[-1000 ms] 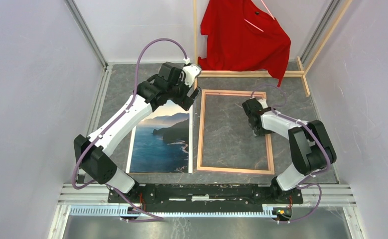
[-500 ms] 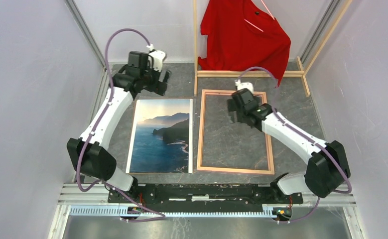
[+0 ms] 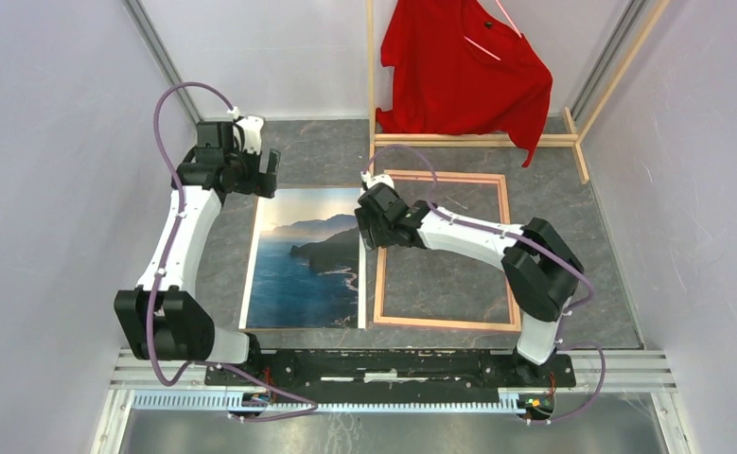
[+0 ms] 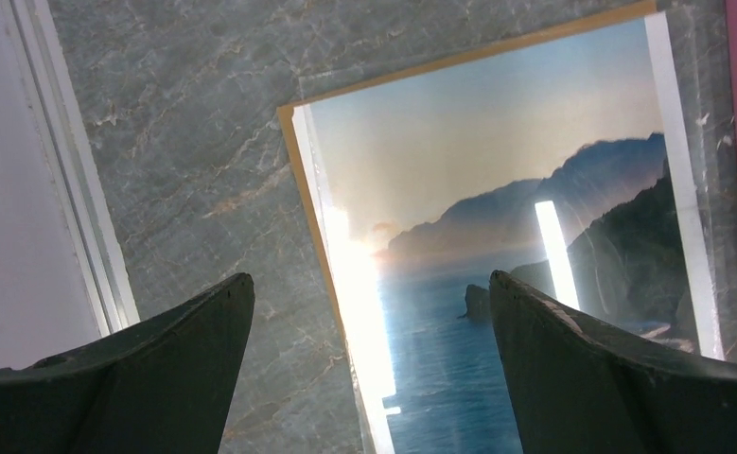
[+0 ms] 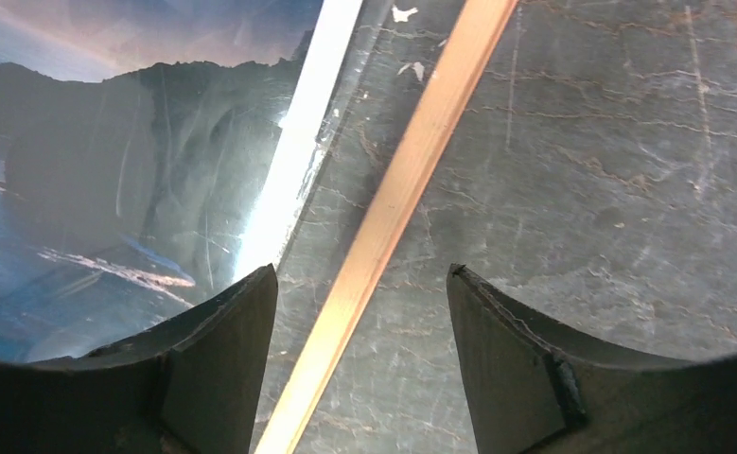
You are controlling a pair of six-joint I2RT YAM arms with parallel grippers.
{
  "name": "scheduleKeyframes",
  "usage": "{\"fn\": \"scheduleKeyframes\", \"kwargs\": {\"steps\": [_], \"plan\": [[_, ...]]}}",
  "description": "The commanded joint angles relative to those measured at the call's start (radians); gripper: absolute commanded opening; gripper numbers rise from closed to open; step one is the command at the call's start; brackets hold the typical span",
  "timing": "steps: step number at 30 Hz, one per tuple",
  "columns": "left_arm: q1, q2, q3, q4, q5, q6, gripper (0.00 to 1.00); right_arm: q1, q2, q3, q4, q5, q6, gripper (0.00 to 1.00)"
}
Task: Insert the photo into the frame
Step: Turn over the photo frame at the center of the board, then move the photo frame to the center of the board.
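On the grey surface (image 3: 582, 255), the photo (image 3: 307, 260) lies flat with the picture side up. It is just to the left of the frame (image 3: 445, 323). The two lie side by side, close but not touching. A thin strip of surface shows between them. The frame has nothing in it, and I can see the surface through it.

My left hand (image 4: 369, 284) hangs over the far left corner of the photo. Its fingers are wide apart and hold nothing. The corner of the photo sits below the gap between them. A thin brown board (image 4: 298, 180) peeks out along the edge there, under the photo.

My right hand (image 5: 359, 284) hangs over the left bar of the frame, near the right edge of the photo. Its fingers are wide apart too, and they are empty. The bar runs under the gap between them.

I think the photo is thin and light. It will likely bend and flop if I lift it by one corner. It is shiny, so it may slip. It lies flat, so getting a finger under it looks hard. I think an edge or a corner is the best place to grab it. The frame looks stiff and light, so a bump could push it away.
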Motion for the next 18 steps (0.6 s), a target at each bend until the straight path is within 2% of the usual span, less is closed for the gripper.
{"fn": "scheduleKeyframes", "kwargs": {"steps": [1,4,11,16,18], "plan": [[0.012,-0.067,-0.062,0.028,0.01,0.082,1.0,0.025,0.056,0.041,0.028,0.076,0.013,0.68],[0.043,-0.079,-0.101,0.042,-0.012,0.092,1.0,0.038,0.084,0.023,0.051,0.111,0.008,0.62],[0.081,-0.107,-0.148,0.044,0.006,0.112,1.0,0.049,0.112,-0.029,0.078,0.136,-0.001,0.59],[0.084,-0.098,-0.184,0.063,-0.017,0.134,1.0,0.049,0.1,-0.09,0.117,0.132,-0.015,0.47],[0.086,-0.092,-0.231,0.103,-0.03,0.143,1.0,0.049,0.081,-0.124,0.137,0.138,-0.016,0.45]]}}
